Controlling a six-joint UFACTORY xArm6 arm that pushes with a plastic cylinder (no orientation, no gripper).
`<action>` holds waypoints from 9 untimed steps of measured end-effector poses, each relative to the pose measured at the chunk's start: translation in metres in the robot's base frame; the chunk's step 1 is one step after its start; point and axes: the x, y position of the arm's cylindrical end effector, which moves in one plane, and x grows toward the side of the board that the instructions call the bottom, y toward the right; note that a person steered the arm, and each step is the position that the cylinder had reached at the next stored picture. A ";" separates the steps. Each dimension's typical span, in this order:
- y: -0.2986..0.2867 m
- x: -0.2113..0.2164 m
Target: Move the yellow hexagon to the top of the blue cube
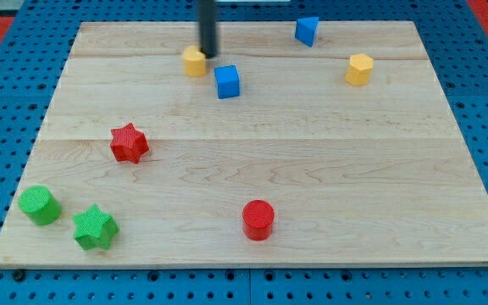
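Observation:
The blue cube (pixel 227 81) sits near the view's top, left of centre. A small yellow block (pixel 194 62) lies just up and left of it; its shape is hard to make out. My tip (pixel 207 55) is at that block's right edge, touching or nearly so, just above the blue cube. A second yellow block (pixel 359 69), which looks hexagonal, sits at the view's upper right, far from my tip.
A blue triangular block (pixel 307 30) is at the view's top right of centre. A red star (pixel 129 142) is at mid left, a red cylinder (pixel 258 219) at bottom centre. A green cylinder (pixel 39 205) and a green star (pixel 95 227) are at bottom left.

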 end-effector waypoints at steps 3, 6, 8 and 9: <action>-0.005 0.065; -0.065 0.117; 0.158 0.141; 0.265 0.134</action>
